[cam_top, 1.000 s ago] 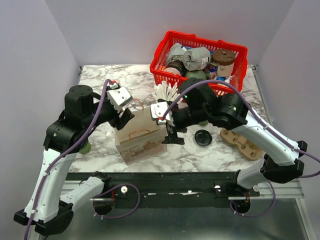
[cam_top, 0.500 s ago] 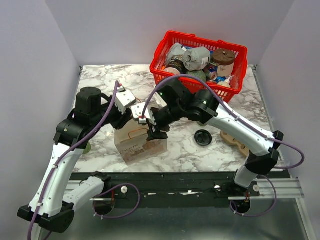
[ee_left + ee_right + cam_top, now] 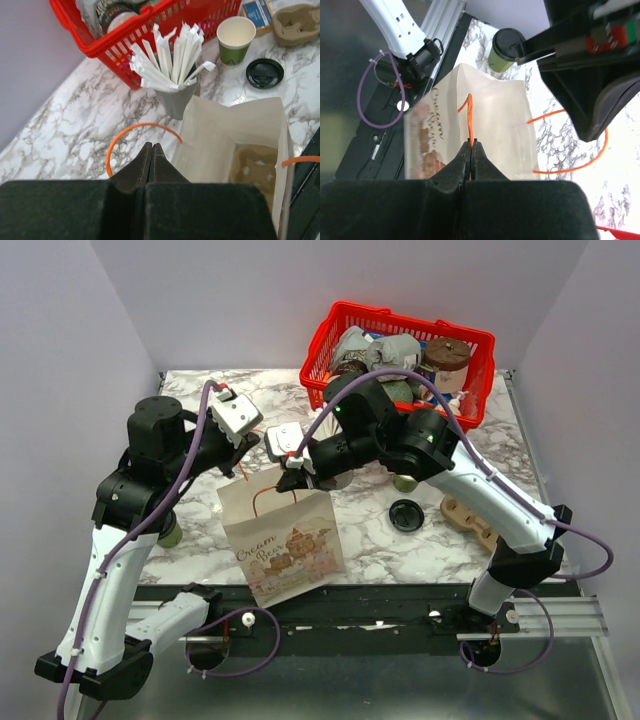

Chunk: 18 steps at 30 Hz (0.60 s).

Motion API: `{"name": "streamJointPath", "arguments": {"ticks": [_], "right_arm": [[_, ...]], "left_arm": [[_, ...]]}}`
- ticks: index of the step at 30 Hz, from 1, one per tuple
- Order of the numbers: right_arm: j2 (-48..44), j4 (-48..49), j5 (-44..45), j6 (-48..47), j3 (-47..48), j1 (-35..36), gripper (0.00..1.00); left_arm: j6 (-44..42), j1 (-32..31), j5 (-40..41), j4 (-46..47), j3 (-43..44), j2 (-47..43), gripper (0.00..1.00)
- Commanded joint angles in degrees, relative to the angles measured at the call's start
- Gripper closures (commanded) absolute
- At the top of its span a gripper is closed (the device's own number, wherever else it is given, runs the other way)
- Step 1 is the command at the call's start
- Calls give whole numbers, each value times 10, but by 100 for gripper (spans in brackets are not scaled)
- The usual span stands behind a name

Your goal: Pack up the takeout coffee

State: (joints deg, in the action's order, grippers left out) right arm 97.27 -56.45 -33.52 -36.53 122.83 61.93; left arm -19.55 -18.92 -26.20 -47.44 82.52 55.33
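The takeout coffee (image 3: 505,46), a dark-green cup with a black lid, stands on the marble at the left behind my left arm (image 3: 170,533). A paper bag (image 3: 285,550) hangs tilted, printed side to the camera. My right gripper (image 3: 471,144) is shut on one orange handle (image 3: 469,117) of the bag (image 3: 495,110). My left gripper (image 3: 151,146) is shut above the bag's open mouth (image 3: 220,130). The other orange handle (image 3: 137,129) arches past its tips, and I see no cord between the jaws. A cardboard tray (image 3: 252,167) lies inside the bag.
A grey cup of white sticks (image 3: 175,65) stands behind the bag. Beside it are a lidless green cup (image 3: 235,40), a loose black lid (image 3: 264,73) and a cardboard cup holder (image 3: 470,520). A red basket (image 3: 330,395) of goods is at the back.
Both grippers have gone from open to shut. The bag has risen off the table and tipped toward the near edge, showing its printed face.
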Motion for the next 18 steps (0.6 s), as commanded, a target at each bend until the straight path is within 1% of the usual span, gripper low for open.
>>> {"name": "streamJointPath", "arguments": {"ticks": [1,4,5,6,8,9,10,12,18], "right_arm": [[-26,39,10,9,31,3,99],[-31,59,20,9,32,4,100],[-32,62,23,8,34,3,100],[-32,64,28,7,38,4,99],[-30,64,33,2,45,3,100],[-30,65,38,-2,49,4,99],[-31,71,40,-6,49,3,99],[-38,79,48,-14,44,4,100],[-52,106,49,-22,17,4,100]], "left_arm": [[0,5,-11,13,60,13,100],[-6,5,-4,10,91,23,100],[-2,5,17,11,97,25,100],[-1,5,31,13,107,28,87],[-6,5,61,6,114,33,68],[-13,5,68,3,116,34,55],[-15,5,75,2,113,33,50],[-13,9,84,5,103,27,47],[-4,12,101,18,85,4,47]]}}
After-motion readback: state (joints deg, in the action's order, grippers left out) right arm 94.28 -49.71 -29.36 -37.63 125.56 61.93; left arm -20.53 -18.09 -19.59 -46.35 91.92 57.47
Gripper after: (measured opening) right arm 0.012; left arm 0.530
